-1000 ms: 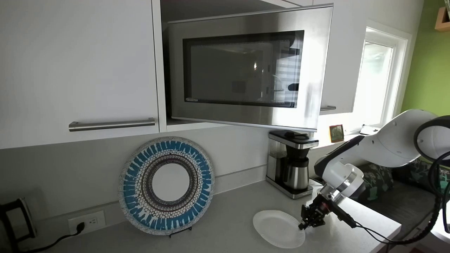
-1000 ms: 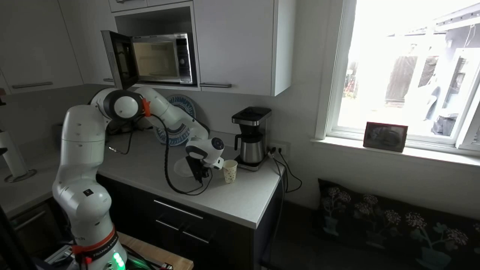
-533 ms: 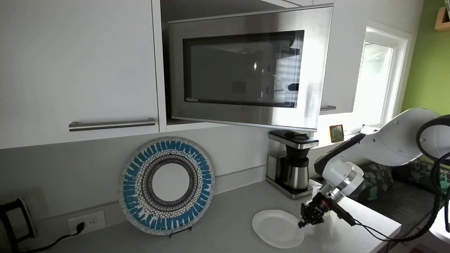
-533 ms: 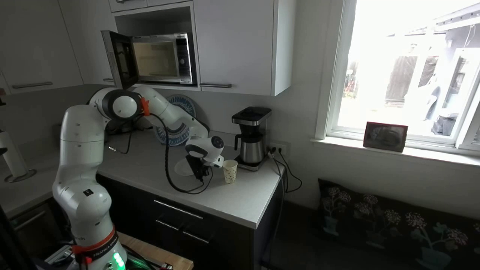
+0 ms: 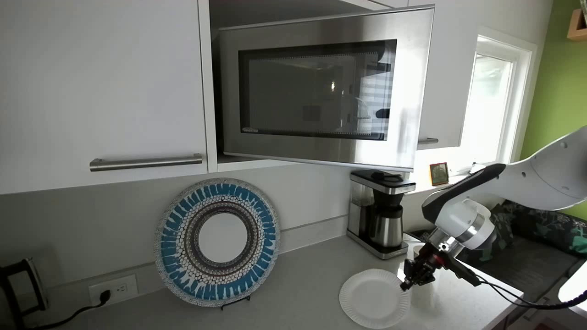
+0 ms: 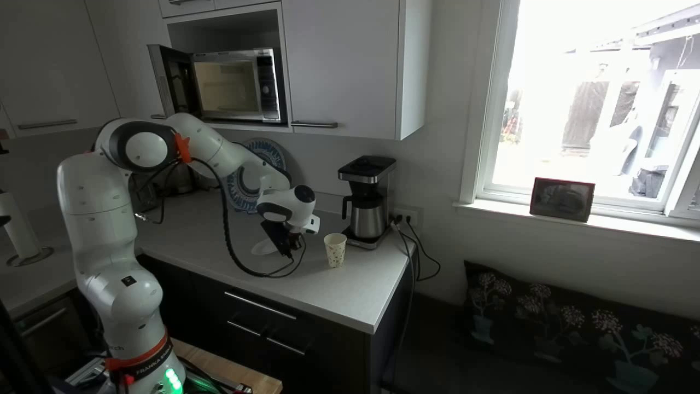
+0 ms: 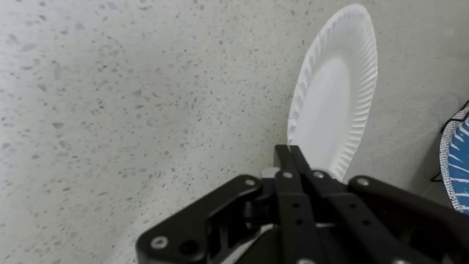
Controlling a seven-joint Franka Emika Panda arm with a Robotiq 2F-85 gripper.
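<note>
In the wrist view, the near end of the paper plate [image 7: 329, 102] is hidden behind the gripper [image 7: 287, 147], whose 2 fingers are pressed together on the rim; the pinch itself is hard to make out between the dark tips. The plate is over the counter [image 7: 146, 110], and whether its underside touches it cannot be told. The blue platter [image 7: 458, 168] is cut off at the right edge there. In an exterior view, the arm [image 5: 543, 176] runs out of frame, and the open microwave door [image 5: 316, 91] hides what lies behind it. The plate is round, but to the wrist camera it shows as a narrow oval, long axis running from the fingers up and slightly right. In an exterior view, the plate [image 5: 375, 299] looks tilted, its hollow face turned up and partly toward the camera. The cup [image 6: 335, 250] stands upright near the gripper.
</note>
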